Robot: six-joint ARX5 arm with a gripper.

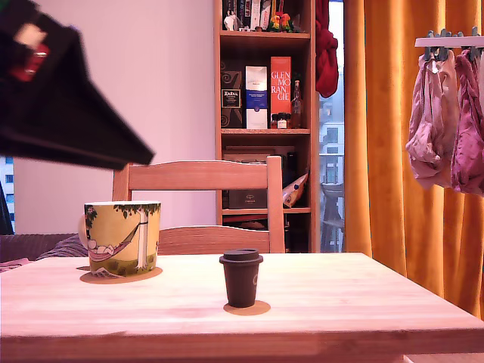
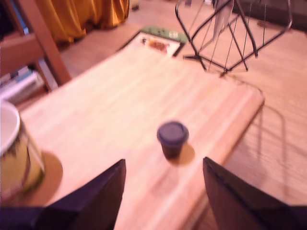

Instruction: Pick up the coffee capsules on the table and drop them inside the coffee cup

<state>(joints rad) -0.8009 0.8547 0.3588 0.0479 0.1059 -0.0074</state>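
Ext. view shows the room behind: a chair [image 1: 200, 198] pushed up to the far side of the surface [image 1: 340, 302], a bookshelf [image 1: 265, 113] w/ boxes and bottles, orange curtains [image 1: 393, 151] and laundry on a rack [image 1: 450, 113] at the ext. view's right; the arm [image 1: 60, 106] is only a dark blurred wedge high up at approx. 10 o'clock, gripper tips not clear there. Wrist view looks down instead: gripper [image 2: 163, 191] w/ both dark fingers [image 2: 100, 196] about half open, nothing between them but bare wood, plus floor, a wire rack frame [image 2: 230, 38] and a flat box or book [image 2: 158, 43] on the floor beyond the surface's end, none of which the ext. view gives. Capsules: 1 visible, dark brown capsule [image 1: 241, 278] [image 2: 172, 139], tapered body, wider lid-like rim, upright, standing near the middle of the surface, in the ext. view at approx. 4 o'clock from the mug; in the wrist view it sits ahead of the gap between the fingers, well apart from them. No. of cream capsules seen: 0 in either view. Mugs: 1, the yellow-green mug [image 1: 122, 237] [image 2: 14, 148], hammock-and-trees print, pale handle on its far left side in the ext. view, upright, white inside rim seen in the wrist view; inside contents can't be told. Mug and capsule are well apart, not touching.
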